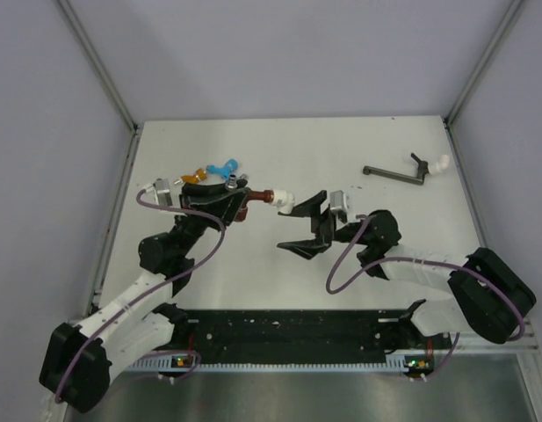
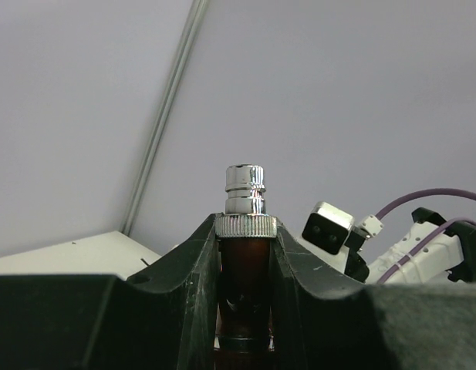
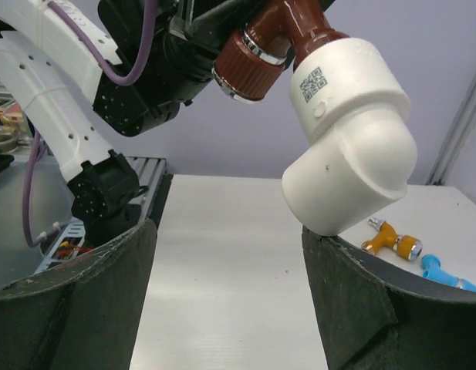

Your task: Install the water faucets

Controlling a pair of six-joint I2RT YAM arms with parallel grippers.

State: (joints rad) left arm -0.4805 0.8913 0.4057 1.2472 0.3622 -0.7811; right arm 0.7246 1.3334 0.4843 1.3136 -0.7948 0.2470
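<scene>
My left gripper (image 1: 234, 199) is shut on the dark red-brown faucet (image 1: 256, 195), held above the table. Its silvery tip (image 2: 245, 189) sticks up between the fingers (image 2: 183, 262) in the left wrist view. A white elbow fitting (image 1: 284, 200) sits on the faucet's other end and shows large in the right wrist view (image 3: 349, 139). My right gripper (image 1: 299, 222) is open and empty just below that elbow, which is at its right finger (image 3: 353, 293). An orange faucet (image 1: 193, 176) and a light blue faucet (image 1: 222, 165) lie behind the left gripper. A grey faucet (image 1: 393, 173) lies far right.
A small white fitting (image 1: 441, 163) lies at the grey faucet's right end near the table's right edge. The orange faucet (image 3: 392, 240) and blue faucet (image 3: 446, 274) also show in the right wrist view. A black rail (image 1: 288, 334) runs along the near edge.
</scene>
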